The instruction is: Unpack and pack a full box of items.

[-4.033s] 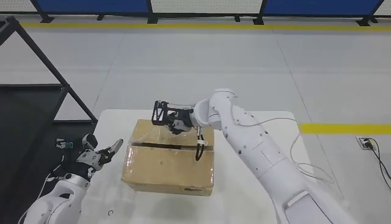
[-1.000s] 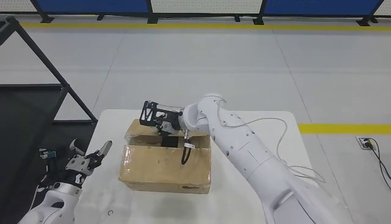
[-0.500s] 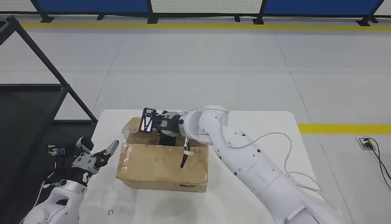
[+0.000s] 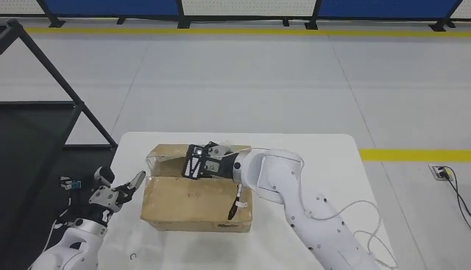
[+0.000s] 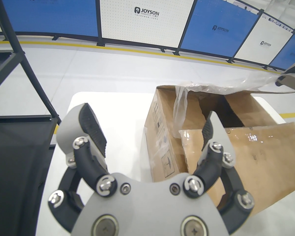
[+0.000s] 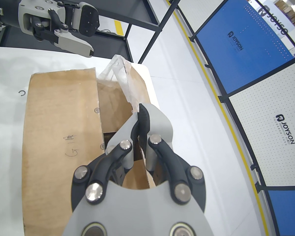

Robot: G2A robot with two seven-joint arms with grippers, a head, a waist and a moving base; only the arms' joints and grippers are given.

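Now the right gripper (image 6: 139, 114), clamped on the box's (image 4: 191, 200) far flap (image 6: 141, 84), has pulled it open (tape (image 6: 120, 74) trailing). Left gripper (image 5: 149, 110) waits spread apart, left of the box, so unpacking can start.

The inside of the brown cardboard box (image 5: 162, 133) lies in deep shadow, so I cannot tell what it holds. My right gripper (image 6: 140, 108) covers the edge of the raised cardboard flap (image 6: 135, 84) where my pads meet. I cannot tell whether the crumpled clear plastic tape (image 6: 118, 72) sits between them too. One finger of my left gripper (image 5: 148, 110) hides part of the near flap (image 5: 255, 143), and the picture's edge cuts off one side of that flap.
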